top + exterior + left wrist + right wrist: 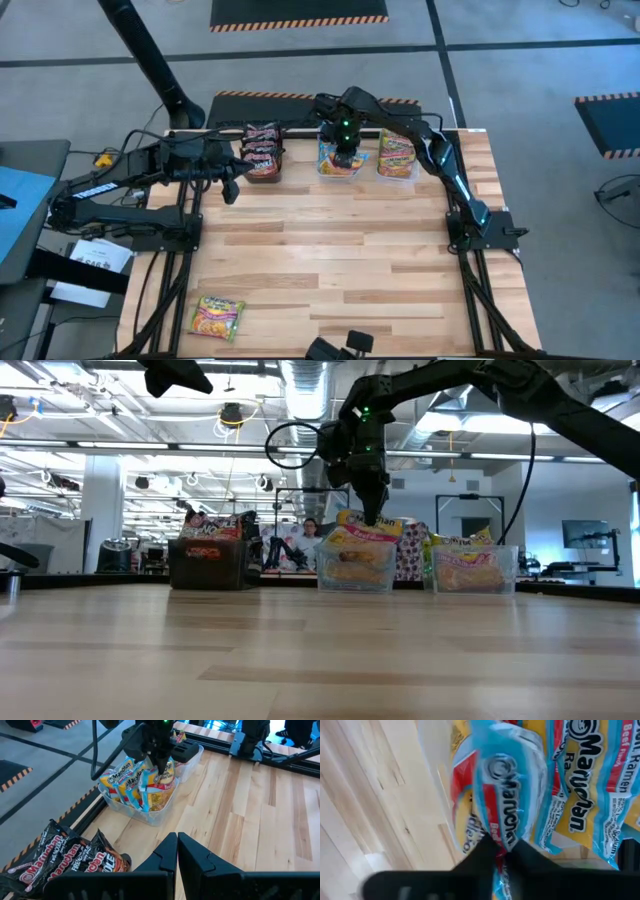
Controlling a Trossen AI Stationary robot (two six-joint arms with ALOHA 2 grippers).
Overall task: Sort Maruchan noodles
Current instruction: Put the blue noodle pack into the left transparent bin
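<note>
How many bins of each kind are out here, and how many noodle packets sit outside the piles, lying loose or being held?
Black box: 1
Clear tubs: 2
Green-edged packet lying loose on the table: 1
Blue-edged packet pinched in the jaws of the right gripper, at one of the tubs: 1
Total: 5

Blurred by motion in the right wrist view: blue-edged packet (pixel 500 795), label only partly readable. Cut off by that picture's edges: neighbouring blue-edged packets (pixel 590 785). Cut off at the left wrist view's edge: dark maroon packets (pixel 60 862). Too small to read from above: lone green-edged packet (pixel 217 317) near the table's front.
</note>
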